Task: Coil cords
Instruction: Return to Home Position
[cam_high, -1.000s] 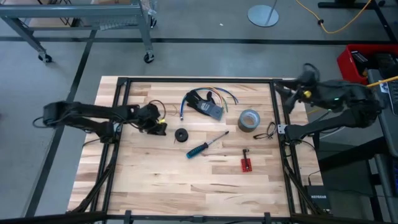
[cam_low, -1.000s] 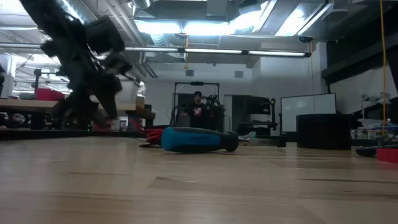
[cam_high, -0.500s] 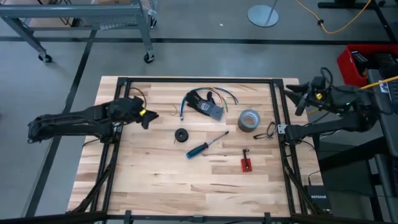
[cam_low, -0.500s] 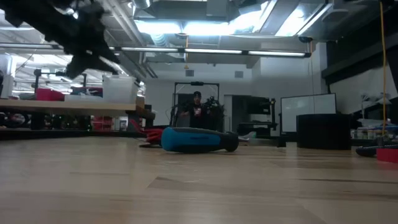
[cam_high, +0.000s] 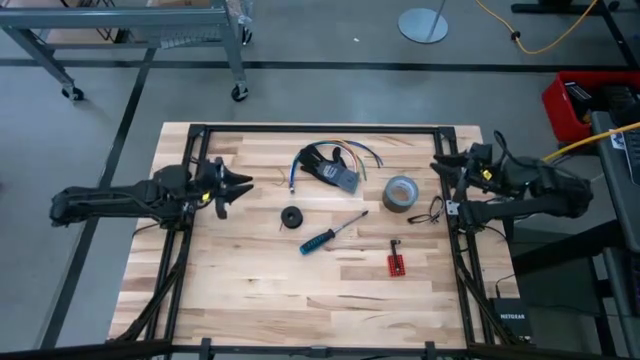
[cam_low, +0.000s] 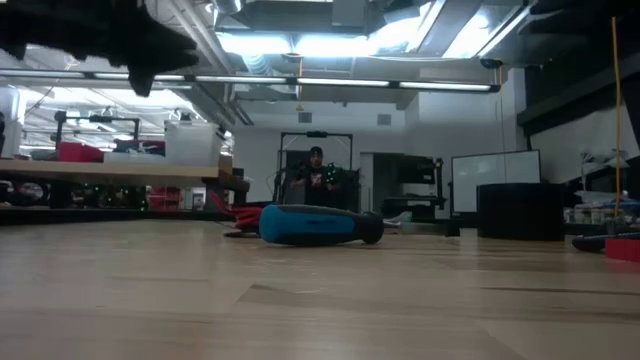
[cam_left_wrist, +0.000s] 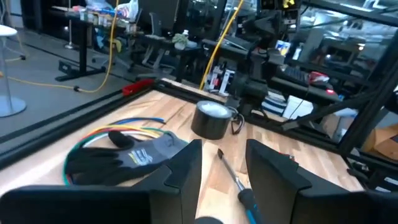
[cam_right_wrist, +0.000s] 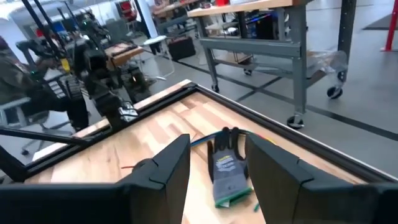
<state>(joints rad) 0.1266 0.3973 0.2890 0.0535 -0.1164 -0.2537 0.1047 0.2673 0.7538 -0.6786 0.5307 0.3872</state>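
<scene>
Left gripper (cam_high: 238, 187) farther from the coil (cam_high: 292, 217) — right gripper (cam_high: 441, 166) nearer the tape roll (cam_high: 400, 192)

Robotics lab or workshop, industrial fit-out. Butcher-block desk (cam_high: 300, 290) on a grey concrete floor (cam_high: 90, 120); wheeled steel cart (cam_high: 150, 38), upper left; yellow cable (cam_high: 548, 50) trailing upper right; exposed ceiling ducts (cam_low: 250, 12) and strip lights (cam_low: 330, 44); cluttered benches (cam_low: 110, 168), low view, left.

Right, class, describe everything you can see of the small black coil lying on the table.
The coil is a small, round, black puck of wound cord, lying flat on the wooden table. It sits between the black glove and the screwdriver, apart from both. Neither gripper touches it: the open left gripper is off to one side, and the open right gripper is at the far table edge.
</scene>
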